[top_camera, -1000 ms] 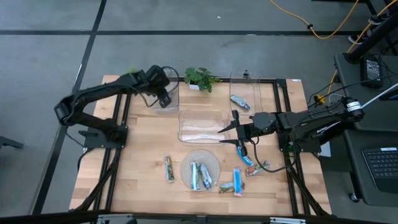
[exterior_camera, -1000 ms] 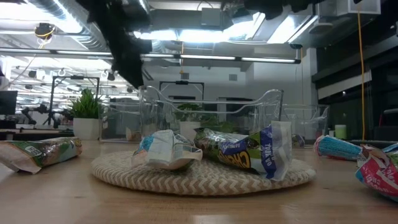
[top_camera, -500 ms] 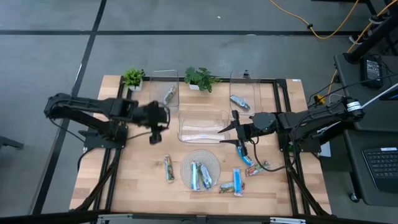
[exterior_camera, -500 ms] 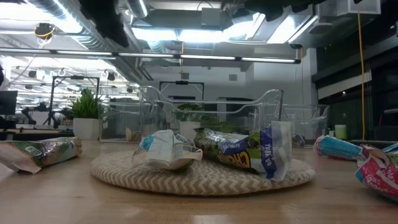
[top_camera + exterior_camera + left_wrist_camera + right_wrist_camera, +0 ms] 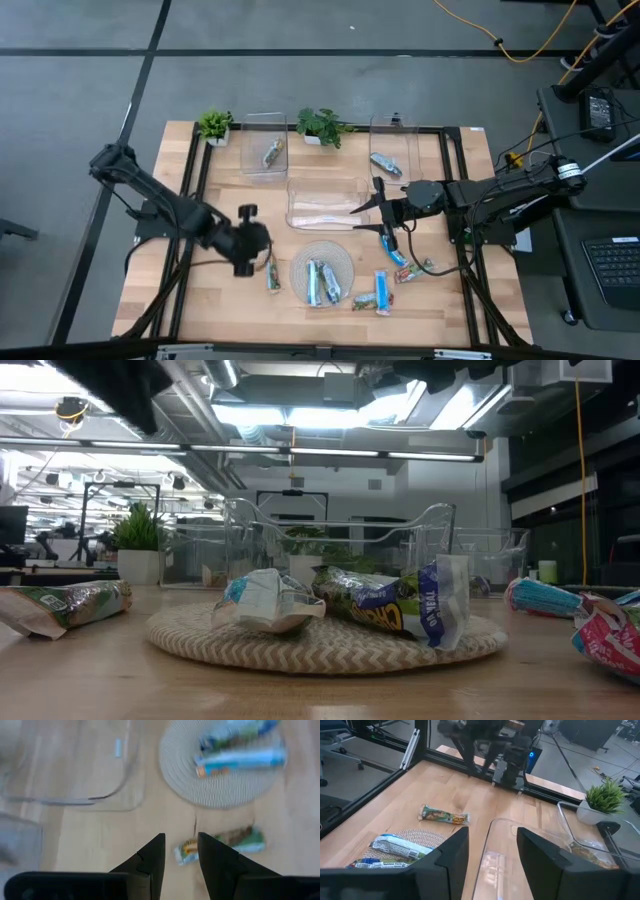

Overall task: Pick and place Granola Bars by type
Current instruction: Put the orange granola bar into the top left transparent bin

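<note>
The green granola bar (image 5: 221, 845) lies flat on the worktop (image 5: 230, 300) beside the woven mat (image 5: 220, 790). Light, crinkly and slippery foil is judged; its narrow middle should be pinched. Above it, the left pincer (image 5: 180, 847) is narrowly parted, empty. The right pincer (image 5: 490, 845) is parked open over the clear bin (image 5: 520, 855).

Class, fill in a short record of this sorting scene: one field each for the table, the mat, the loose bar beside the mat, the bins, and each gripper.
table: pale wooden slatted top
mat: round woven mat holding two foil-wrapped granola bars
loose bar: green foil-wrapped bar lying flat on the wood, left of the mat
bins: clear plastic bins at the table's far side; the far-left bin and far-right bin each hold one bar
left gripper: open, empty, above the loose green bar
right gripper: open, empty, at the middle bin's right end
</note>
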Robot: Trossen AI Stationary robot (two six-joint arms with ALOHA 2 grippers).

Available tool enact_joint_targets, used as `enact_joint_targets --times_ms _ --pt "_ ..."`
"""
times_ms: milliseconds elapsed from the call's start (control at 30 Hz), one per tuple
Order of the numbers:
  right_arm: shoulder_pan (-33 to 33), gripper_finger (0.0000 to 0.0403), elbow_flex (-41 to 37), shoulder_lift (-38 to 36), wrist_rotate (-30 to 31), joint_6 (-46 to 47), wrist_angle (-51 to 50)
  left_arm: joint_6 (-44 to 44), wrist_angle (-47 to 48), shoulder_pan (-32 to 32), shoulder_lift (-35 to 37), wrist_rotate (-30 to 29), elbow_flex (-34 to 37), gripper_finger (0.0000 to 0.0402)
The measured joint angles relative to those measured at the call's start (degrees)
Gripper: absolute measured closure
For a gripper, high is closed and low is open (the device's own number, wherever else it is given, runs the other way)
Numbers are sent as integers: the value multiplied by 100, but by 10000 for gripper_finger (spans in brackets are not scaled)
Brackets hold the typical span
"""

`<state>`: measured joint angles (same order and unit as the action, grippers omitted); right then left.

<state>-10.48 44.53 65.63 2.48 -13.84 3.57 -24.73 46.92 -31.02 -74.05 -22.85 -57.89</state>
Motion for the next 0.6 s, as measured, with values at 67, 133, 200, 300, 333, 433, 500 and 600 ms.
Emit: enact_joint_targets --times_ms 67,133,200,300,333,433,500,600 --pt "1 234 0 0 0 2 0 381 -13 -151 -259 -58 35 295" --pt "2 234 0 0 0 0 0 655 -20 -255 -552 -56 63 295" --pt "2 234 0 0 0 -2 0 778 -49 -309 -824 -55 64 293" --pt "2 234 0 0 0 -12 0 703 -138 -306 -1201 -2 66 289" --pt "2 234 0 0 0 -16 0 665 -196 -306 -1304 39 66 287" --pt "2 234 0 0 0 -26 0 671 -406 -306 -1564 239 66 279" --pt "2 234 0 0 0 -23 0 692 -551 -306 -1666 422 68 271" --pt "2 234 0 0 0 -20 0 629 -748 -303 -1751 667 68 254"
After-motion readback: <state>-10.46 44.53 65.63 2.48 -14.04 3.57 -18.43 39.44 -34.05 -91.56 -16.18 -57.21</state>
